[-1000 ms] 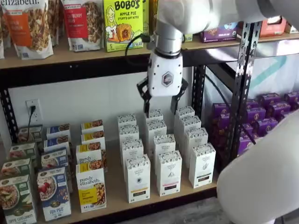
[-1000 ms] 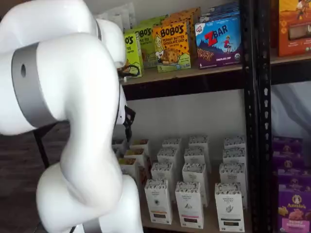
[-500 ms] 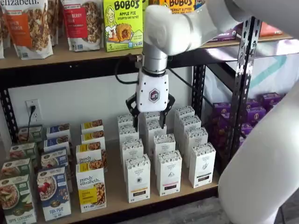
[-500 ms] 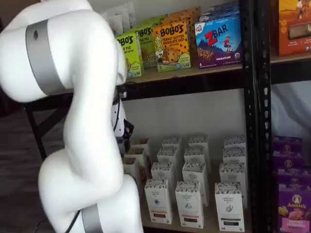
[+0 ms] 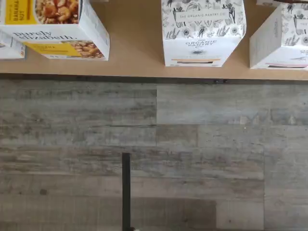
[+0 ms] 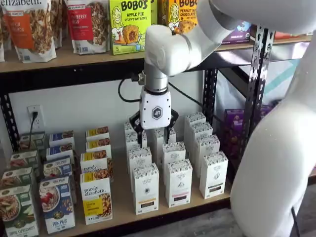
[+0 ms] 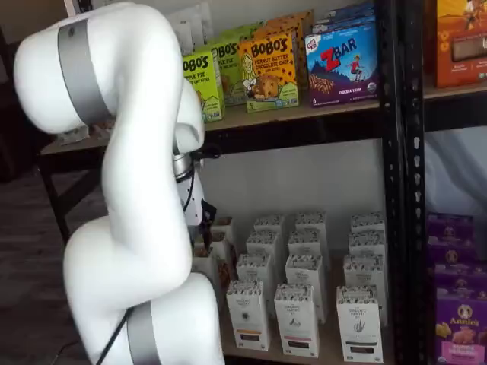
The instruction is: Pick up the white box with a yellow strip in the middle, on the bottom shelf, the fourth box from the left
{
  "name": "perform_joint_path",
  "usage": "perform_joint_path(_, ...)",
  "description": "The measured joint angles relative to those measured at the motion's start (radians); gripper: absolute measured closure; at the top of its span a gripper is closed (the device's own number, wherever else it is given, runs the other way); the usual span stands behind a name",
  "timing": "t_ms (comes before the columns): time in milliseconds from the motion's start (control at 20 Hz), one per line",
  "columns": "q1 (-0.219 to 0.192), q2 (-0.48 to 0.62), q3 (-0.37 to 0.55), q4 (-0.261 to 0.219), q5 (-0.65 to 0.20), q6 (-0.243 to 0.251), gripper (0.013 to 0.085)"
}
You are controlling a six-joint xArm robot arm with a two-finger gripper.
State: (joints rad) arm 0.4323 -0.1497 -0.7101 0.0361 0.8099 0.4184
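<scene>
White box (image 6: 145, 189) stands at the bottom shelf's (image 6: 163, 210) front edge, a clear gap beside the granola box (image 6: 96, 198). Gripper (image 6: 153, 133) hangs above the rows behind it (finger spacing: cannot tell).

Grey plank floor (image 5: 192, 144) — white wall (image 6: 89, 103)

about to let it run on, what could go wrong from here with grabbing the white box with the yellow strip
1. The gripper, fingers open, hangs over the rear white cartons, not over the front-row white box. Descending here would likely hit or grab a look-alike.
2. The neighbour carton stands close beside the white box, so a finger could knock it over.
</scene>
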Motion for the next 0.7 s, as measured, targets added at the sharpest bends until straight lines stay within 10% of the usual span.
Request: perform_joint_path(700,-0.031,0.257,-0.018,-0.048,-0.22,0.002,0.013)
